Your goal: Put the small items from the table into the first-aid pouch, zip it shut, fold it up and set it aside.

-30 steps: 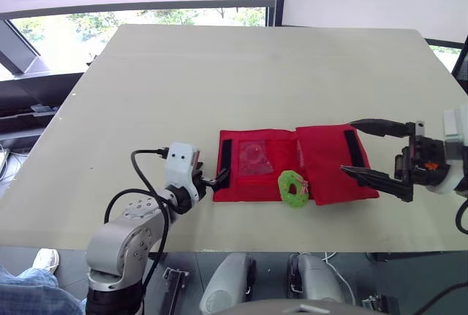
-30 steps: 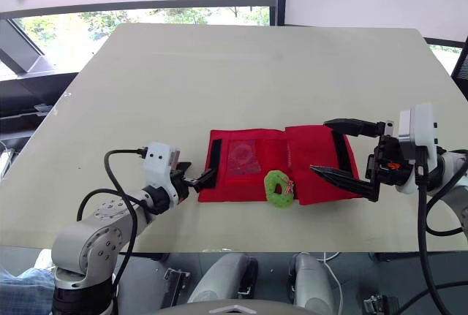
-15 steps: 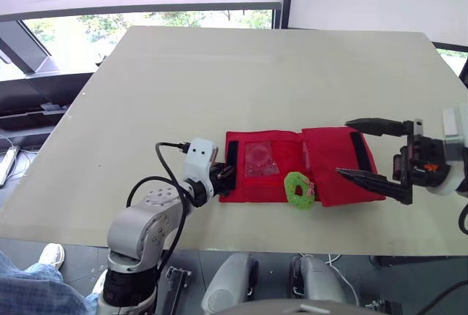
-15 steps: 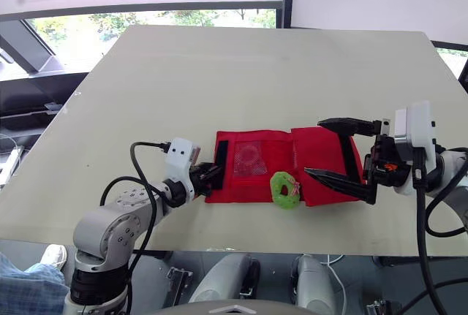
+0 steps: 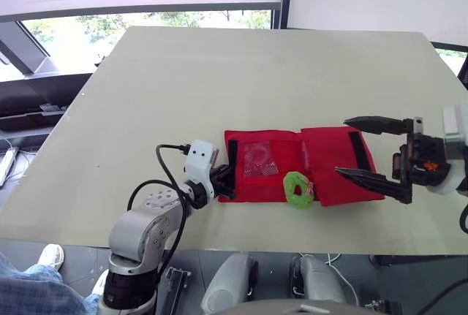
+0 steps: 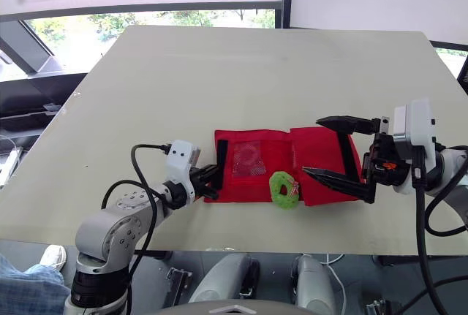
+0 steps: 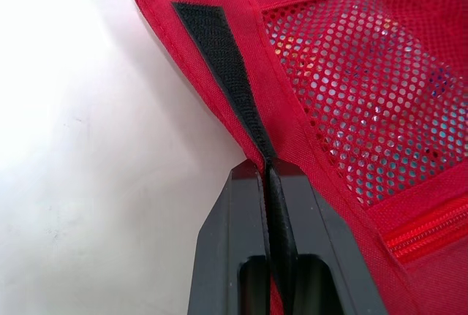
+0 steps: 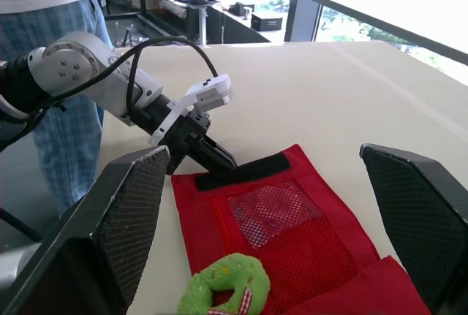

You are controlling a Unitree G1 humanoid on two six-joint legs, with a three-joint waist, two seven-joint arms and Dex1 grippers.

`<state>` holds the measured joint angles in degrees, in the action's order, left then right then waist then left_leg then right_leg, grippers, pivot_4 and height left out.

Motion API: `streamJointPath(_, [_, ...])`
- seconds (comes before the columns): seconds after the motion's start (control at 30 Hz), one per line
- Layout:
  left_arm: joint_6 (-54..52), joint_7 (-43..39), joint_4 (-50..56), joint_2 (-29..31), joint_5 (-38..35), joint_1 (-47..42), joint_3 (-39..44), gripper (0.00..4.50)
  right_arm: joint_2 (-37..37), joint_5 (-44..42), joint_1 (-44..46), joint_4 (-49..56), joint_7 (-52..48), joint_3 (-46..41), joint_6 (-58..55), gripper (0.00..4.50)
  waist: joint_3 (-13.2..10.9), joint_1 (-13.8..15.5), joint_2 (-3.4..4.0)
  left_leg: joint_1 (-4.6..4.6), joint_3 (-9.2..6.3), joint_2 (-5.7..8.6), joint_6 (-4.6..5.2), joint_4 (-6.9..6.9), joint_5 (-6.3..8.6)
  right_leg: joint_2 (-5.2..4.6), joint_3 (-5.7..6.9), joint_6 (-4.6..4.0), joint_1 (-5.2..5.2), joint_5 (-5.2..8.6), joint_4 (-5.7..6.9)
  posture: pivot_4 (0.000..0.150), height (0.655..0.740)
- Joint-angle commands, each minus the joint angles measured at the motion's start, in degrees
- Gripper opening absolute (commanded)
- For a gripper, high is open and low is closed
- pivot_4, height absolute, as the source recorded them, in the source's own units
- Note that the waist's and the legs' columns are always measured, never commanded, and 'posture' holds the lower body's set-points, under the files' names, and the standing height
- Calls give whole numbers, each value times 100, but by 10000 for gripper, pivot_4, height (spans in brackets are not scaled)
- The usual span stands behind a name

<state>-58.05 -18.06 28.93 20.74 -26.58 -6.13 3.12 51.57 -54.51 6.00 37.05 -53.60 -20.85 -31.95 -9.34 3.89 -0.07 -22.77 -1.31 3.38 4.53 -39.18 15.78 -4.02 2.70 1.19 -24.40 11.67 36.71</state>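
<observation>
Left gripper (image 5: 225, 181) now tight on pouch (image 5: 330, 161) edge (earlier apart)

A: What are the things carried on?
B: A wide, pale cream table (image 5: 219, 81) is seen, with a plain rectangular top.
A: What is laid directly on it?
B: A red pouch (image 5: 325, 161) is spread open and flat near the front edge, a little right of the middle. Two panels are shown side by side, joined at a fold.
A: What is noted on the panels?
B: A mesh pocket (image 5: 257, 158) is set into the left panel, and a black strip (image 5: 360, 151) is stitched near each outer end.
A: Anything more?
B: A green ring (image 5: 297, 188) is laid at the fold, by the pouch's near edge. Whether the tabletop is touched by it cannot be told.
</observation>
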Motion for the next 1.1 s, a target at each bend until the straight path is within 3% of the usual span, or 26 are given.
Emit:
streamJointPath(0.03, [596, -943, -59, 435, -391, -56, 428, 129, -15, -35, 5, 67, 47, -164, 83, 45000, -10, -14, -16, -3, 1, 0, 0, 0, 0, 0, 0, 0, -3, 0, 0, 1500, 7395])
streamJointPath(0.2, [1023, -2586, -994, 1556, -1007, -432, 1083, 129, -23, 131, -31, -25, -8, -110, 163, 45000, -20, -53, -24, -17, 2, -8, -3, 5, -1, 6, 4, -3, -24, 1, 1, 1500, 7395])
streamJointPath(0.47, [707, -3753, -2511, 2171, -1647, -1786, 1170, 129, -80, 522, -72, -48, 11, 76, 309, 45000, -35, -107, -49, -22, 0, -5, -3, 2, -1, 3, 9, -1, -24, 0, -2, 1500, 7395])
streamJointPath(0.7, [-349, -4062, -2794, 2224, -2214, -2609, 871, 129, -109, 632, -162, -31, 96, 73, 310, 45000, -38, -169, -52, -23, 0, -4, -2, 2, -1, 3, 7, 22, -24, -13, -2, 1500, 7395])
streamJointPath(1.07, [-1002, -3912, -2889, 1836, -2597, -3006, 751, 129, -735, 1890, -464, -816, 137, 833, 1093, 45000, -38, -173, -53, -21, 1, -4, -6, 1, -3, 4, 7, 22, -24, -14, 1, 1500, 7395])
streamJointPath(1.1, [-1017, -3928, -2910, 1820, -2612, -3026, 756, 0, -866, 1993, -386, -1075, 68, 955, 1263, 39410, -39, -174, -52, -21, 1, -4, -6, 0, -4, 5, 6, 22, -24, -14, 1, 1500, 7395])
